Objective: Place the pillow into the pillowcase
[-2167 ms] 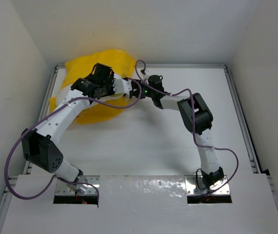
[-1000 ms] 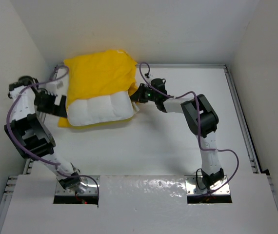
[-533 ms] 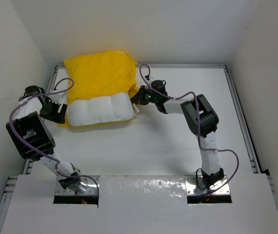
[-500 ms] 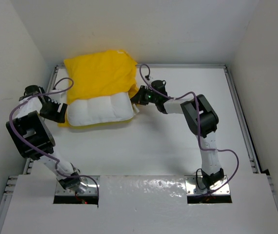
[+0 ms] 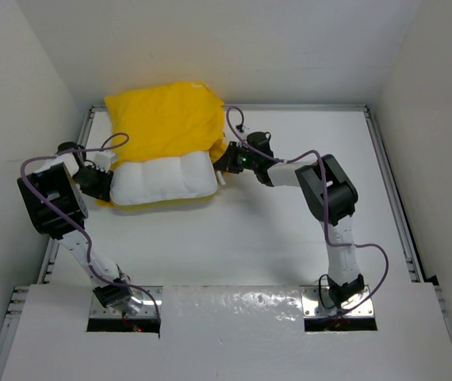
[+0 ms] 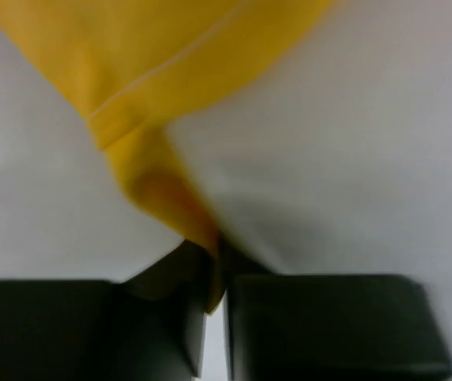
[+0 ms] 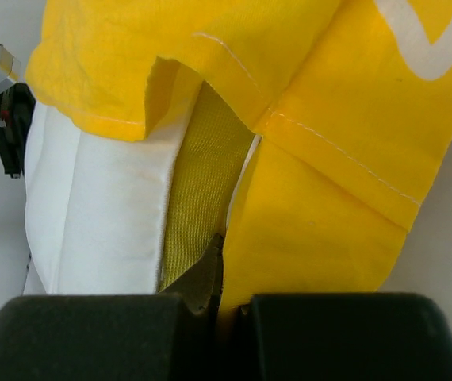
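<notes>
On the white table, the plump white quilted pillow lay toward 10 o'clock, close to the far left corner. The thin bright yellow fabric pillowcase covered its 12 o'clock half. The white quilted half stuck out of the open mouth toward 6 o'clock, and a thin rim of yellow showed beneath its near edge.

The left claw sat at the pillow's 9 o'clock side, down at table level against the near left corner. In the left wrist view its dark fingers stood narrow, almost together, with a creased tongue of the yellow cloth pinched in the slit between them. The hem ran up and away toward 12 o'clock.

The right claw was at the pillow's 3 o'clock side, at the mouth of the pillowcase. In the right wrist view its fingers were closed tight on a fold of the yellow cloth at the opening. Just at 11 o'clock of that pinch, a yellow mesh strip along the pillow's edge was visible, with the white quilting beside it at 9 o'clock. The upper layer of the pillowcase hung over both from 12 o'clock. Both arms reached in from 6 o'clock, one on each side of the pillow.
</notes>
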